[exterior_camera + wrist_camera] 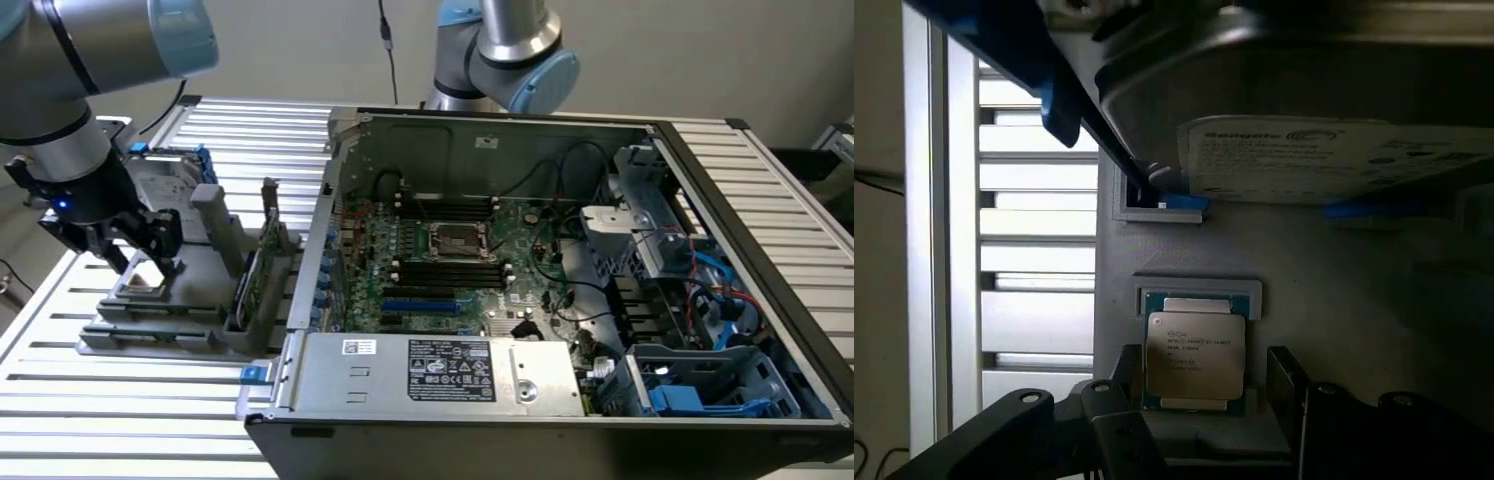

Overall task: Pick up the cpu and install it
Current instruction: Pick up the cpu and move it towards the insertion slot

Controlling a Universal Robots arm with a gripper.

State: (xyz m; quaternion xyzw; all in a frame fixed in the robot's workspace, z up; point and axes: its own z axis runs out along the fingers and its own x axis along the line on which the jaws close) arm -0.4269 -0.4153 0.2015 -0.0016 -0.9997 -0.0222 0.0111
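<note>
one gripper (140,256), spread wide, hangs straight over the cpu (1194,355) in its grey holder (1199,286), seemingly straddling it on two sides.

The exterior view looks down from high and some way off over the worktop (120,420). The open computer case (534,250) is in the middle and the grey holder (187,325) is at the exterior view's left. The wrist view looks straight down on this holder from very near. Both views share the cpu (1194,355) lying there.
</note>
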